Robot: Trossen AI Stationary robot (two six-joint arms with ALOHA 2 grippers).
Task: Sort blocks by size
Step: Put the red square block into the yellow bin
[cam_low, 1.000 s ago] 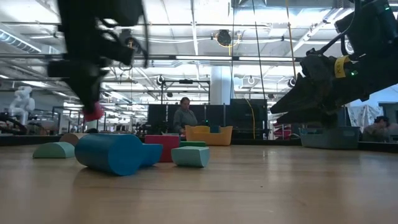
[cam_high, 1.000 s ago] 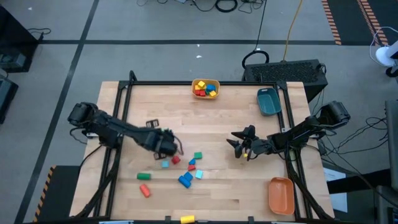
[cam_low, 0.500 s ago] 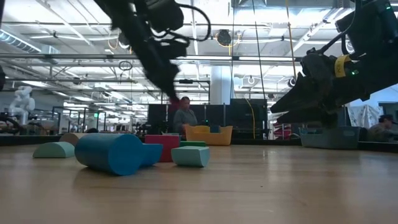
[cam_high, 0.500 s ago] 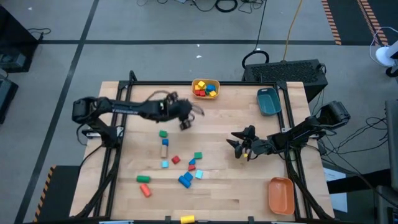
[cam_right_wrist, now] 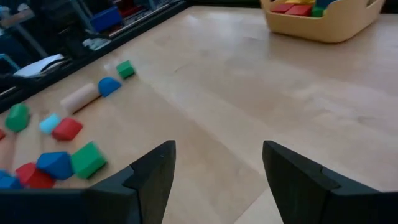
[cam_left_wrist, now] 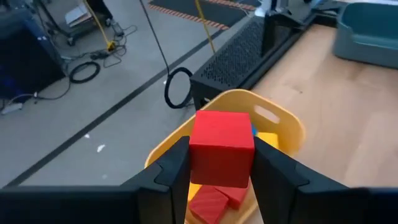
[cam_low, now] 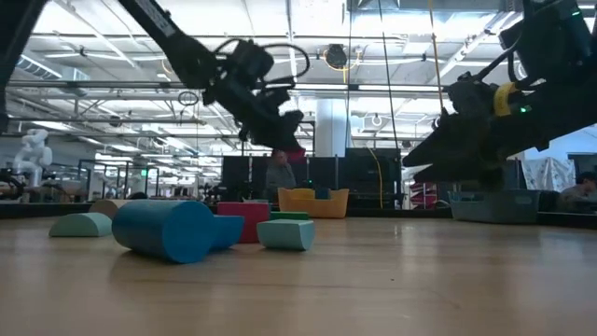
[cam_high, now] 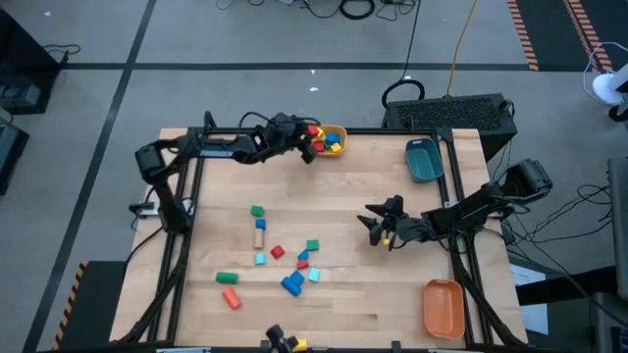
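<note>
My left gripper (cam_high: 308, 147) is shut on a red cube (cam_left_wrist: 222, 148) just above the yellow bin (cam_high: 335, 131) at the table's far edge; the bin holds red, yellow and blue blocks. Several loose blocks lie on the table's near-left part: a green one (cam_high: 257, 210), a plain wood cylinder (cam_high: 259, 235), red (cam_high: 278, 252), cyan (cam_high: 314, 276) and blue (cam_high: 292, 283) ones. My right gripper (cam_high: 376, 227) is open and empty above the table, right of the middle, pointing toward the blocks. My left gripper pinches the red cube by two opposite side faces (cam_left_wrist: 196, 152) between its two fingers. The fingers come slanting down from the table's left. The cube is lifted clear, level, over the yellow bin's rim (cam_left_wrist: 168, 146).
A teal bin (cam_high: 424, 159) stands at the far right and an orange bin (cam_high: 443, 307) at the near right. A yellow block (cam_high: 294, 344) lies at the near edge. Bare wood lies between the loose blocks and my right gripper.
My left gripper has risen from the loose blocks and swung toward the far edge to the yellow bin, carrying the red cube lifted clear. The blocks it had covered now show.
</note>
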